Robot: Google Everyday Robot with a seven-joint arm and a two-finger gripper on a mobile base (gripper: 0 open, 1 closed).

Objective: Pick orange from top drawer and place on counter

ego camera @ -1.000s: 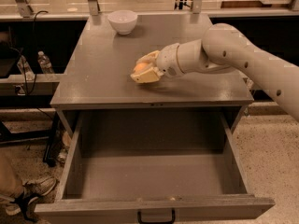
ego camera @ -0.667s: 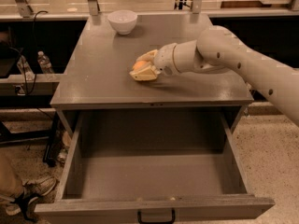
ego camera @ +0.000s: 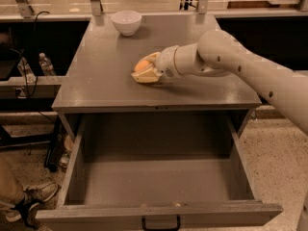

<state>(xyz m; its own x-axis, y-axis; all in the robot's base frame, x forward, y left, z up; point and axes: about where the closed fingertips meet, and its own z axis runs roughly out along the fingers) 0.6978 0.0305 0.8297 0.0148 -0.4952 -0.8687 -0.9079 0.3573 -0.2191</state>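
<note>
my hand (ego camera: 146,73) grips orange (ego camera: 141,65), well front-right of white bowl (ego camera: 126,21) | just lowered onto desk (ego camera: 96,83) | top drawer (ego camera: 159,182) open | I judge only release remains

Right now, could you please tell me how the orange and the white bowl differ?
The orange is small and orange-coloured; the white bowl is larger and pale. The orange sits in the gripper at the counter's middle; the bowl stands free at its far edge. Both are round.
</note>
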